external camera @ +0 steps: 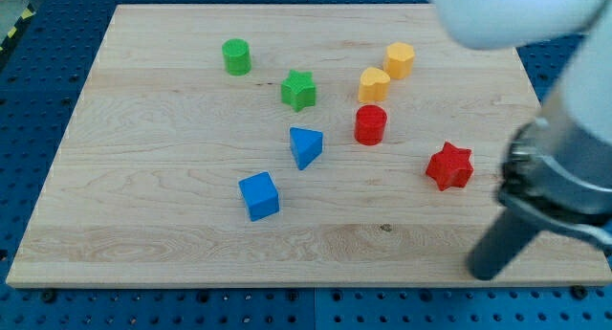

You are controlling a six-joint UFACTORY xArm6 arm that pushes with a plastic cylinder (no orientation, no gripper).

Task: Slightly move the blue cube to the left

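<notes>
The blue cube (pixel 259 196) sits on the wooden board (pixel 143 177), left of centre toward the view's bottom. A blue triangular block (pixel 305 145) lies just above and to its right. My tip (pixel 484 270) rests near the board's bottom right corner, far to the right of the blue cube and not touching any block. The rod rises from it toward the arm's body at the view's right edge.
A green cylinder (pixel 236 56) and a green star (pixel 298 90) lie toward the top. Two yellow blocks (pixel 374 83) (pixel 400 58) sit top right. A red cylinder (pixel 370 124) and a red star (pixel 449 165) lie right of centre.
</notes>
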